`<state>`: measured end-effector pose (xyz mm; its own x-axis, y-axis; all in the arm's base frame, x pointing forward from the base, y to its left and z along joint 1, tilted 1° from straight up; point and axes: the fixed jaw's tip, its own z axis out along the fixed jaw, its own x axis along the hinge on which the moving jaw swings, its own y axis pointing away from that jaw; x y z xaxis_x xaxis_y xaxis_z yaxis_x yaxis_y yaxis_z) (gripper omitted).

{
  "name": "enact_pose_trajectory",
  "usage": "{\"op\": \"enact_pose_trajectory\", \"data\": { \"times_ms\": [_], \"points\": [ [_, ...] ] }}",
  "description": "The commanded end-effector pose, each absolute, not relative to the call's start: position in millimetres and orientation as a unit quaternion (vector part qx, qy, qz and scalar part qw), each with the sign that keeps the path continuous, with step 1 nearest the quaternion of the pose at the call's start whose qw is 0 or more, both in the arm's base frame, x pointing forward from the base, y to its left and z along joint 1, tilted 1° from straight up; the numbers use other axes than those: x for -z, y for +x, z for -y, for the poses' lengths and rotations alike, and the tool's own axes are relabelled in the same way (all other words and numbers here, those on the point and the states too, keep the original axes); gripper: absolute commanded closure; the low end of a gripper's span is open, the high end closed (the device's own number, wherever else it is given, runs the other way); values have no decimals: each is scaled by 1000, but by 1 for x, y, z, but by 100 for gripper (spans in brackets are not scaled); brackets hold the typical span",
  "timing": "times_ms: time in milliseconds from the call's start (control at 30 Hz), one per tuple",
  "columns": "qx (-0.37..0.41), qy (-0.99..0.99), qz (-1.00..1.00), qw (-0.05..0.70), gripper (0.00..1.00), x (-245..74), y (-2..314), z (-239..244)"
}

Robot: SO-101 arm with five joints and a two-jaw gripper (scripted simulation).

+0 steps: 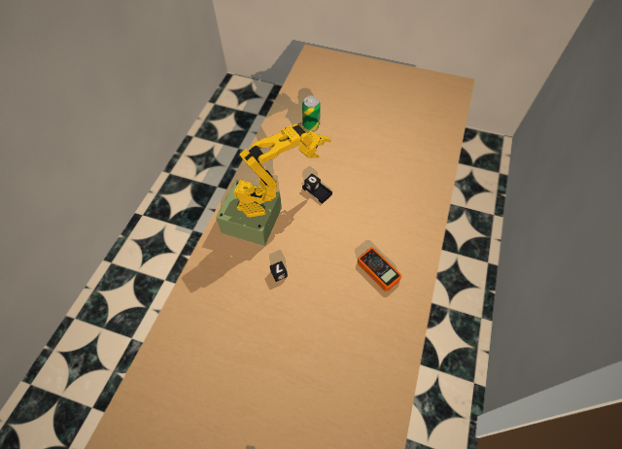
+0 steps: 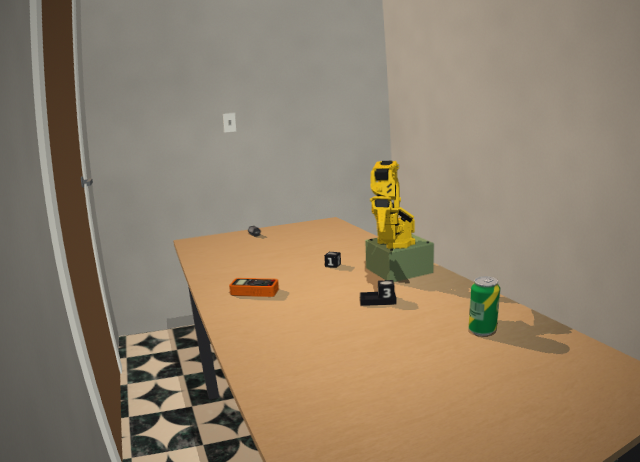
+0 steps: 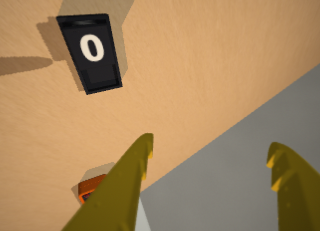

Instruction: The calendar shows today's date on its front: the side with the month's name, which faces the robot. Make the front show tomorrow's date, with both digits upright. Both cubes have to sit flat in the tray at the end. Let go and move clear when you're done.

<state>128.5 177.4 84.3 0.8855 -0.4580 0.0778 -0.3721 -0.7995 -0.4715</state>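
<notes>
Operator: In the top view, what did you find for me?
Observer: Your gripper (image 1: 324, 148) (image 2: 381, 235) (image 3: 211, 141) was above the table (image 1: 351, 333) (image 2: 361, 374) (image 3: 200, 81), its fingers apart and nothing between them. One number cube (image 1: 312, 182) (image 2: 386, 290) (image 3: 92, 48) sat at one end of the tray (image 1: 321, 191) (image 2: 370, 298) (image 3: 104, 90), with a 0 upward. The loose cube (image 1: 278, 270) (image 2: 332, 259) lay on the table, well apart from it. Perhaps it was put there to give you room for turning it.
Operator: And the exterior view?
Observer: You could read a 3 on the side of the tray cube and a 1 on the loose one. Both seemed to rest flat, but the front was hidden, so you could not confirm the date. The green can (image 1: 311, 114) (image 2: 483, 308) stood nearer this camera, and the orange meter (image 1: 379, 268) (image 2: 253, 287) (image 3: 93, 183) lay aside; I judged that neither served your task.
Operator: What did the wrist view add?
Observer: Your two fingertips stood apart, beside no cube. The other end of the tray was bare, I think kept for the second cube. You probably had to read the front before the next grasp, because a wrong turn could leave a digit lying sideways.
</notes>
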Motion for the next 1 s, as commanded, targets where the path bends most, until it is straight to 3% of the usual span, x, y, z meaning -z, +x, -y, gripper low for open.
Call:
{"op": "enact_pose_trajectory", "data": {
  "times_ms": [0,400,667,733,967],
  "points": [
    [103,-938,-236,233,65,-88,137,-172],
    [129,-903,-346,219,65,-85,174,-137],
    [162,-838,-484,196,65,-80,210,-76],
    [162,-838,-484,196,65,-80,210,-76],
    [191,-747,-615,167,65,-76,225,-5]
  ]
}}
